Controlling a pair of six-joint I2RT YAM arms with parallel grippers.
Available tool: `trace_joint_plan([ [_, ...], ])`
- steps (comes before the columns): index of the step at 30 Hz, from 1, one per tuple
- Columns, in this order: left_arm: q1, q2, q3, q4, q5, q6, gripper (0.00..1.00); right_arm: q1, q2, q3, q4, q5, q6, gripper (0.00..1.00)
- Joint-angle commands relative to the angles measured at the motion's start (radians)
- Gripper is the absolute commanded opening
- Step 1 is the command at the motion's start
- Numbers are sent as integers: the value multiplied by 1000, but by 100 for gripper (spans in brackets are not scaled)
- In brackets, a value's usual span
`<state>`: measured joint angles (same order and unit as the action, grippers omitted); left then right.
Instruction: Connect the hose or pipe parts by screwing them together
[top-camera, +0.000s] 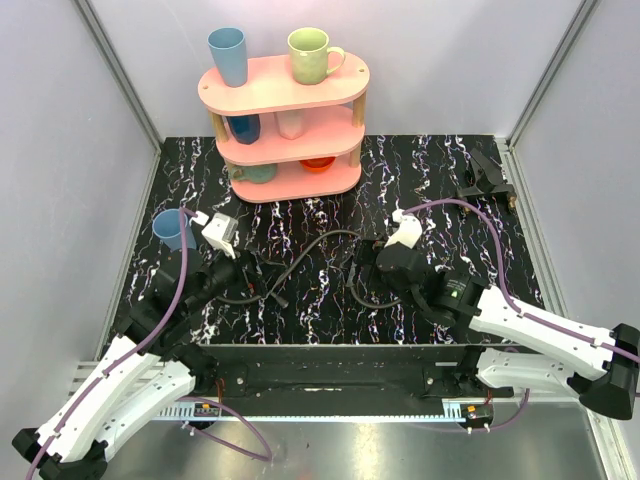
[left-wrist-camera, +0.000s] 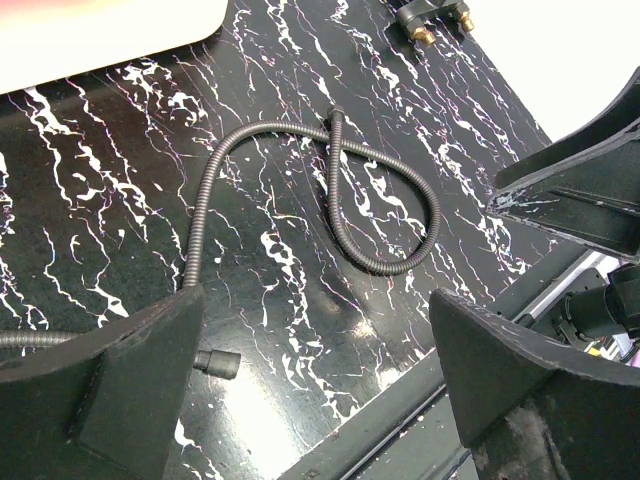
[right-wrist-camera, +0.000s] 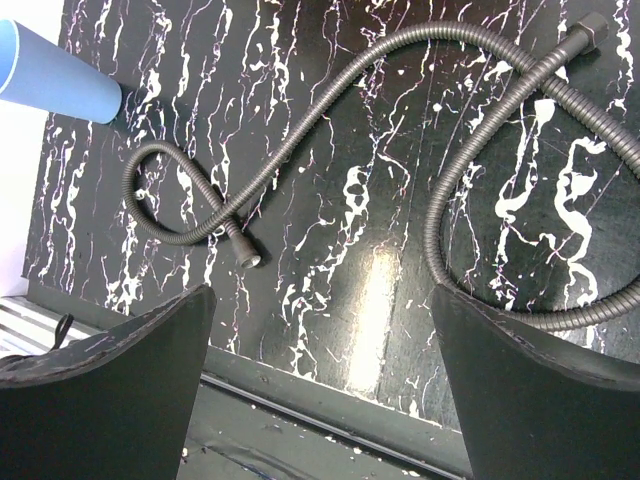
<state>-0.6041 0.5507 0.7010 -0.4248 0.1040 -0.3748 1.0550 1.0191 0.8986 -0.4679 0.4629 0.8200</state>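
Both arms are low over the black marbled bench (top-camera: 420, 170), and nothing is held. The left arm's fingers (left-wrist-camera: 110, 390) stand wide apart, bare bench between them. The right arm's fingers (right-wrist-camera: 100, 390) are spread just as wide.

The hose (left-wrist-camera: 438, 215) lies loose on the bench between the two arms, snaking in open curves across the middle. One end (left-wrist-camera: 215, 362) rests flat just beside the left arm's fingers (close, but not touching). The other end (right-wrist-camera: 590, 30) lies further out, at the crossing of a loop.

The nozzle piece (top-camera: 487, 178) sits well apart from all this, at about 2 o'clock on the bench near the right wall, its brass tips showing. No part of it touches the hose.

At 12 o'clock stands a pink shelf rack (top-camera: 285, 95) with cups on its tiers. A blue cup (top-camera: 170, 228) sits on the bench at 9 o'clock, beside the left arm.
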Motion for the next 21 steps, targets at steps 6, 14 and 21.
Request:
trace_joint_plan([
  [6, -5, -8, 22, 46, -12, -4, 99, 5, -33, -6, 25, 106, 33, 100],
  [14, -5, -11, 23, 49, -7, -1, 99, -134, 45, 126, -61, 218, -143, 97],
  [21, -5, -38, 23, 43, -18, 0, 99, -525, 240, 295, -67, 263, -266, 100],
])
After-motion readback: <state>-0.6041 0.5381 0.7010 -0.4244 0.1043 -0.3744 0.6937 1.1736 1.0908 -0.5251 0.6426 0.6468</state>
